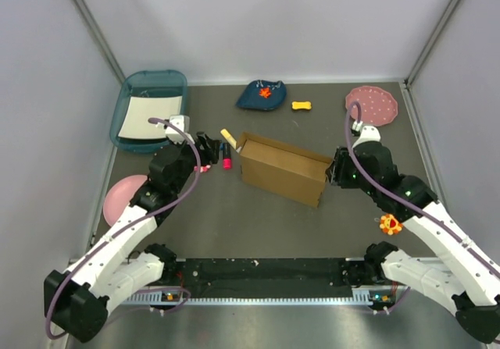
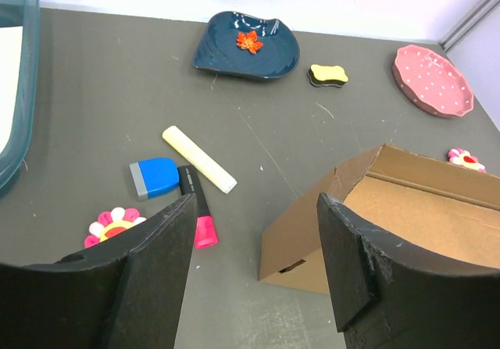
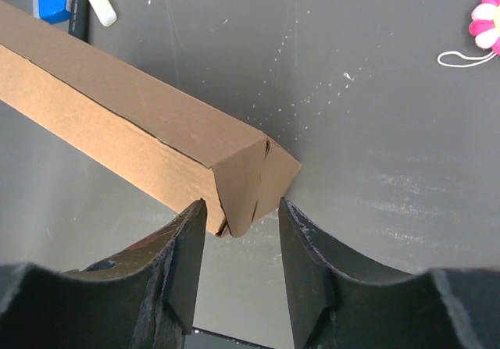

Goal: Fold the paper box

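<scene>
Paper box (image 1: 281,169): brown cardboard, top open, standing on the table between the 2 arms.
Right gripper (image 3: 241,208): its 2 fingers straddle the box's end corner; cannot tell whether they press it.
Left gripper (image 2: 256,202): spread, holding nothing; box just ahead to its right.
Pink-capped marker (image 2: 201,212): just ahead, by 1 finger.

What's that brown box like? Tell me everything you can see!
The paper box is plain brown cardboard, long and low, sitting aslant in the middle of the dark table. Its walls are folded up and its top is open, so the bare inside shows. One end wall has a small slot near the bottom. The right gripper has a finger on each side of its right end corner; whether they squeeze it is unclear. Nothing else seems to touch it.
</scene>
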Action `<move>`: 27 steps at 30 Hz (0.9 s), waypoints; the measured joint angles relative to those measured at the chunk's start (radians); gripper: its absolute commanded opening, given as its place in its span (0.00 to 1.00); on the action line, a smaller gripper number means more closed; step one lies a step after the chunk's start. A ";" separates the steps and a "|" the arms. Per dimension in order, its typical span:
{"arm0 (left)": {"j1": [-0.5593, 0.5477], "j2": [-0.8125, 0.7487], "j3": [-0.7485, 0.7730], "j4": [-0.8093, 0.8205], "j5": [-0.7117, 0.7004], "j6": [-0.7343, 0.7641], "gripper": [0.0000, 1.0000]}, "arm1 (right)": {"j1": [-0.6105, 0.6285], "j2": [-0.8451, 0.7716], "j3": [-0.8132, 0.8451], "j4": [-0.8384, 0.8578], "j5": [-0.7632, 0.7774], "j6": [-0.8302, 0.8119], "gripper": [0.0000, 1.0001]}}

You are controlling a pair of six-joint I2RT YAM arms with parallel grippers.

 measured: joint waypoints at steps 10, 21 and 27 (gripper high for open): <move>0.024 0.043 -0.011 0.059 0.110 0.051 0.69 | 0.005 0.023 -0.014 0.027 0.002 -0.006 0.32; 0.034 0.050 -0.023 0.090 0.203 0.098 0.70 | 0.017 0.049 -0.033 0.054 0.013 -0.020 0.18; 0.038 0.058 -0.023 0.101 0.251 0.130 0.70 | 0.018 0.049 -0.034 0.055 0.019 -0.027 0.17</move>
